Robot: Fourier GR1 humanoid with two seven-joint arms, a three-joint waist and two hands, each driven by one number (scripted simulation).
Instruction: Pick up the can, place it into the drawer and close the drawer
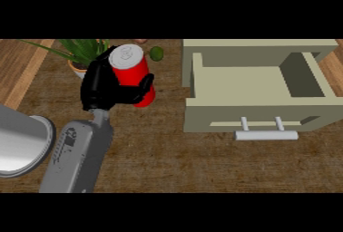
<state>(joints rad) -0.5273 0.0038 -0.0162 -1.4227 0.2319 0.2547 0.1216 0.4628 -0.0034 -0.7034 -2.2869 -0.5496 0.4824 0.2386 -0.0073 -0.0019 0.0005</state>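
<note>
Left hand (pixel 104 88) fingers (pixel 144 86) around can (pixel 134 68), left of open drawer (pixel 258 111)

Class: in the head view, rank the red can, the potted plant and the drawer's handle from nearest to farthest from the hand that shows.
1. Red can: held in the curled black hand, touching it.
2. Potted plant: just behind the hand, up and to the left.
3. Drawer's handle: well off to the right, on the open drawer.

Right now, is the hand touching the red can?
Touching. The head view shows the black hand curled around the red can, with its fingers wrapping across the can's side.
</note>
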